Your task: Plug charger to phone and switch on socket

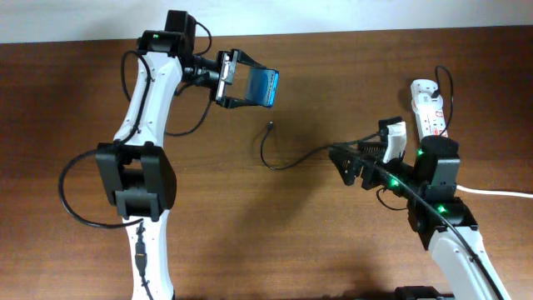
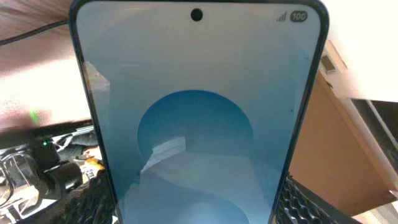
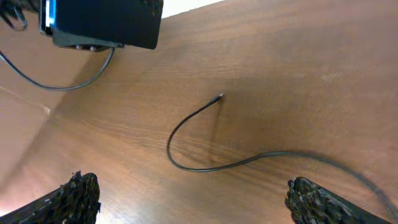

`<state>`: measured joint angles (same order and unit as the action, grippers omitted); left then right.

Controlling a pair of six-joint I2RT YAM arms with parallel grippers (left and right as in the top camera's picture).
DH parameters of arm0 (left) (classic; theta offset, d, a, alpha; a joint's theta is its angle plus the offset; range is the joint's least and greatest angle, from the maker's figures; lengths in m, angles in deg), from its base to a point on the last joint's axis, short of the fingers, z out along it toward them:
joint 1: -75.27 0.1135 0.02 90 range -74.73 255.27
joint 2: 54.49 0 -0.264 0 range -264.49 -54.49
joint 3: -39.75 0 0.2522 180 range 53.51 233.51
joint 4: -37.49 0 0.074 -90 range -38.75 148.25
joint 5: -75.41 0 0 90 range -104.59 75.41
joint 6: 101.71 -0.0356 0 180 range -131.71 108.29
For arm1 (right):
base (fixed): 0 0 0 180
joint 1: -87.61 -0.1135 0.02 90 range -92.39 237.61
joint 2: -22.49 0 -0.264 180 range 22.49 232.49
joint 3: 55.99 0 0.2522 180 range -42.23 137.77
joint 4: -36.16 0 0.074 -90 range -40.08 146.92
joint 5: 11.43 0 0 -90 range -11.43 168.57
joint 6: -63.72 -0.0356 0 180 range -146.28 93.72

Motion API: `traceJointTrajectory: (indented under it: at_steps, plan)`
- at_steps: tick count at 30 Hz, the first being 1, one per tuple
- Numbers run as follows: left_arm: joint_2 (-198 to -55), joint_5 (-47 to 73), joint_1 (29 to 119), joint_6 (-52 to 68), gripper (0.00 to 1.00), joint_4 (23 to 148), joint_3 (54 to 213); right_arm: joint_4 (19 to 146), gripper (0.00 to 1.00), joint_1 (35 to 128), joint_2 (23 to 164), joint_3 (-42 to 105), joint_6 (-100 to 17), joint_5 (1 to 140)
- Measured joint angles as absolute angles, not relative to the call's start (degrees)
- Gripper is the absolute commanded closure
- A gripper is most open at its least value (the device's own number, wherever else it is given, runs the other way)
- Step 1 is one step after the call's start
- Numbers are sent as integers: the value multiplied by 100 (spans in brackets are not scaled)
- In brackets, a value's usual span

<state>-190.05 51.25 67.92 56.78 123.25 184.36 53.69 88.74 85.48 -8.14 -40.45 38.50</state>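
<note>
Phone (image 2: 199,124) (corner reads 100) pinched by left fingers (image 2: 305,202), right fingers (image 3: 317,202) spread near charger (image 3: 193,169)

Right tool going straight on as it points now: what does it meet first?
Likely the charger, its cable looped on the table ahead of the open right tool; depth is unclear.

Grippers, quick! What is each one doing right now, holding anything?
Left gripper: shut on the phone.
Right gripper: jaws open, holding nothing; the charger lies loose on the table.
</note>
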Motion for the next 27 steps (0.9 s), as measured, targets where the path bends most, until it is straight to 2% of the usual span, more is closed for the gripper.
traceJointTrajectory:
  at_steps: [2,4,7,12,14,20,25,27]
  plan:
    - [-19005,5108,6794,5691,100,12395,18436,5131,19,8871,8622,-803,-4615,3795]
    - [-19005,4618,6753,5693,100,12454,18436,4818,19,8806,8626,-786,-5256,3933]
    - [-19005,2946,6429,5717,100,12680,18440,4792,20,8395,8790,-718,-5767,4455]
    - [-19005,1661,5601,5785,100,12712,18440,4829,38,7870,10145,290,-6235,4709]
    - [-19005,1300,5419,5846,100,12719,18440,4811,41,7704,10626,694,-6475,4833]
    - [-19005,996,5435,5888,100,12715,18440,4811,49,7285,10799,718,-7225,5528]
    - [-19005,1031,5411,5888,100,12708,18440,4595,50,7070,11039,722,-7439,5672]
    - [-19005,1084,5411,5888,100,12708,18440,4486,54,6828,11059,725,-7455,5760]
